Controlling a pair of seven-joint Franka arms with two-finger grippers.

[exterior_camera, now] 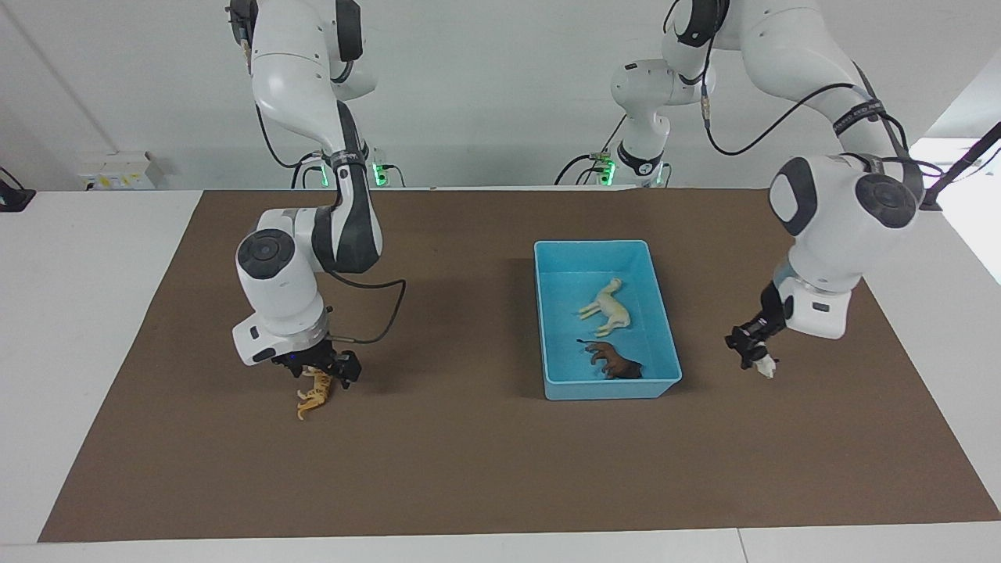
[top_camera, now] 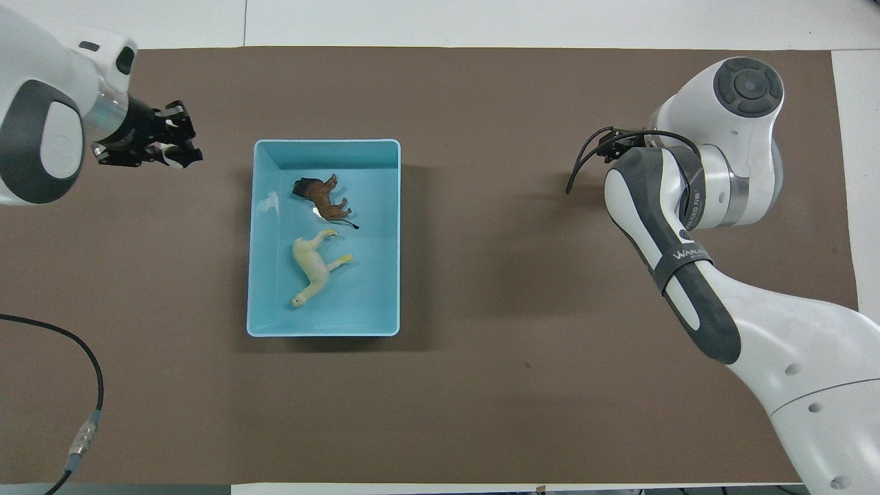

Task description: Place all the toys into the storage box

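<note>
The light blue storage box (exterior_camera: pixel 610 389) (top_camera: pixel 256 240) sits on the mat with two toys lying in it, the cream horse (exterior_camera: pixel 608 306) (top_camera: pixel 313 265) and the brown lion (exterior_camera: pixel 618 363) (top_camera: pixel 323 199). The orange tiger (exterior_camera: pixel 313 397) lies on the mat toward the right arm's end. My right gripper (exterior_camera: pixel 322 374) is low over it, open, covering its upper part. In the overhead view the right arm hides the tiger. My left gripper (exterior_camera: pixel 752 348) (top_camera: pixel 165 141) hangs above the mat beside the box, shut on the black-and-white panda (exterior_camera: pixel 766 365).
A brown mat (exterior_camera: pixel 469 469) covers most of the white table (exterior_camera: pixel 70 313). The left arm's own cable (top_camera: pixel 82 426) hangs over the mat's corner. A small white unit (exterior_camera: pixel 117 170) sits on the table near the wall.
</note>
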